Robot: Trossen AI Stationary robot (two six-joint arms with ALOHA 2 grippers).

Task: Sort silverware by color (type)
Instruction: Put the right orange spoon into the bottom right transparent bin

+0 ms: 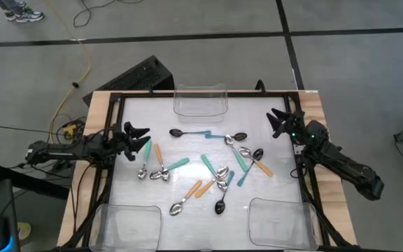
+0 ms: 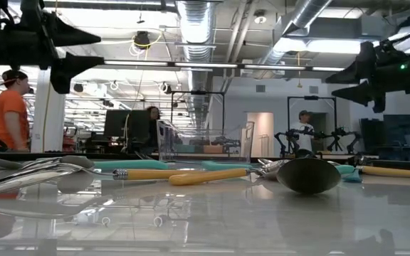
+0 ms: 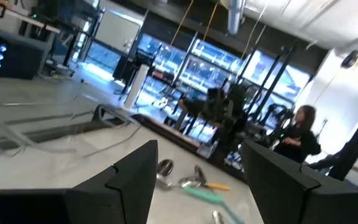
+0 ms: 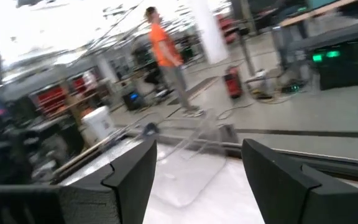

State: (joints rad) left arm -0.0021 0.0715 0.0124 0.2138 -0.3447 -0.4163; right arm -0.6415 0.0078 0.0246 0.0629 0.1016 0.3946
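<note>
**Spoons scattered mid-table, both grippers empty and raised**

Two clear bins [image 1: 128, 225] sit at the table's near corners. Beyond them the spoons [image 1: 208, 171] lie jumbled across the middle of the white table [image 1: 285, 168], orange, teal and black pieces mixed, some touching. The left gripper [image 1: 137, 138] hangs above the table's left side, jaws apart, holding nothing. The right gripper [image 1: 278, 122] hangs over the right side, jaws likewise apart and empty. A third bin [image 1: 200, 99] stands at the far edge.
</note>
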